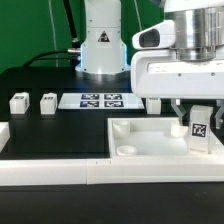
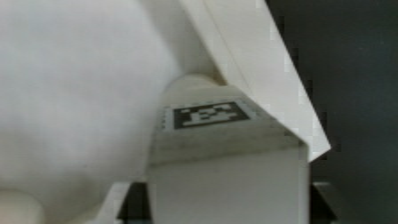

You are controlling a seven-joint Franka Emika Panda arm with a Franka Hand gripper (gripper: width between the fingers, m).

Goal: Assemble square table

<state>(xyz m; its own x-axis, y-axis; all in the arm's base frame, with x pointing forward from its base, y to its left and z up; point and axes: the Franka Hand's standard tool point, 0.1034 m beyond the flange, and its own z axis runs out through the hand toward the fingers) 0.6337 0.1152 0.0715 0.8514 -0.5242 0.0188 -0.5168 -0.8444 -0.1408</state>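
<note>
The white square table top [image 1: 135, 140] lies on the black table at the exterior view's right, rim up, with round sockets in its corners. My gripper [image 1: 190, 112] hangs over its near right corner and is shut on a white leg block [image 1: 200, 128] with a black-and-white tag, held upright just above or in that corner. In the wrist view the leg [image 2: 217, 170] fills the space between my fingers, tag facing the camera, with the top's rim [image 2: 267, 80] behind it. Two more leg blocks [image 1: 18, 102] [image 1: 49, 102] stand at the exterior view's left.
The marker board [image 1: 98, 100] lies flat at mid table in front of the robot base [image 1: 100, 45]. Long white border rails [image 1: 45, 172] run along the front edge, and a short one sits at the exterior view's left edge [image 1: 3, 134].
</note>
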